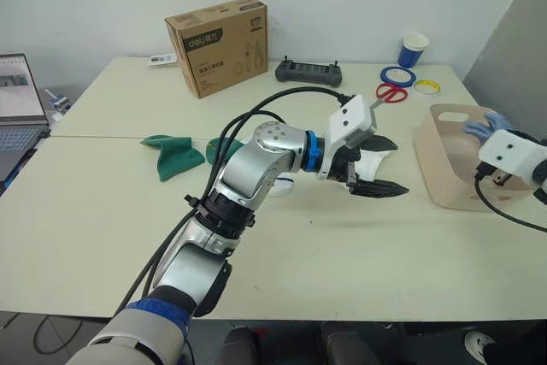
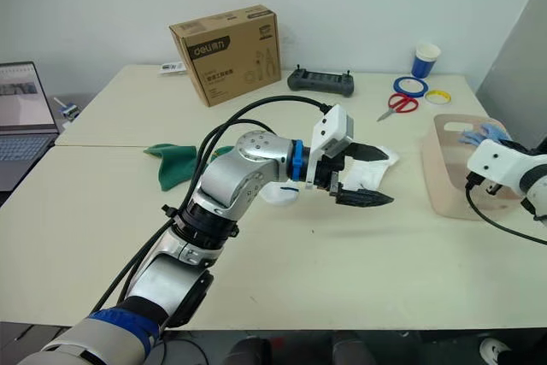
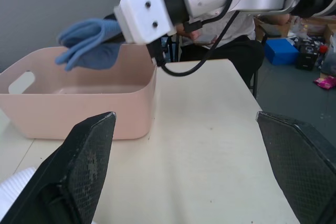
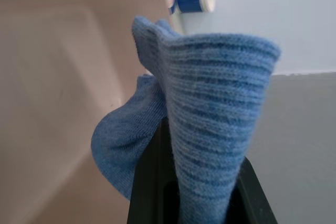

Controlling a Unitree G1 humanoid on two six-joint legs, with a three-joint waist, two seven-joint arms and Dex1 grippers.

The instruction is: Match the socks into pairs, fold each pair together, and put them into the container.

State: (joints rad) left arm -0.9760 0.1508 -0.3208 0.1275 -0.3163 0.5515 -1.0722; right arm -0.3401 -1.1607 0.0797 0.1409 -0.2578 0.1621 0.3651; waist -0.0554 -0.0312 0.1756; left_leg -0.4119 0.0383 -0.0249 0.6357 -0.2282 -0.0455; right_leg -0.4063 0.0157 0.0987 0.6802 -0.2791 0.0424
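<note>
Ribbed blue socks pinched in right tool above smooth tub.

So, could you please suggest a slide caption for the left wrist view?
Right hand holds soft light blue socks over the pale pinkish-beige plastic tub, framed by the left hand's open black fingers.

even bright room light, soft shadows, sharp focus.

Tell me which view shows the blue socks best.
The right wrist view: the light blue socks sit close up, pinched in the right gripper above the container. The left wrist view shows them side-on over the tub's rim. The eye views catch just a small blue patch there.
</note>
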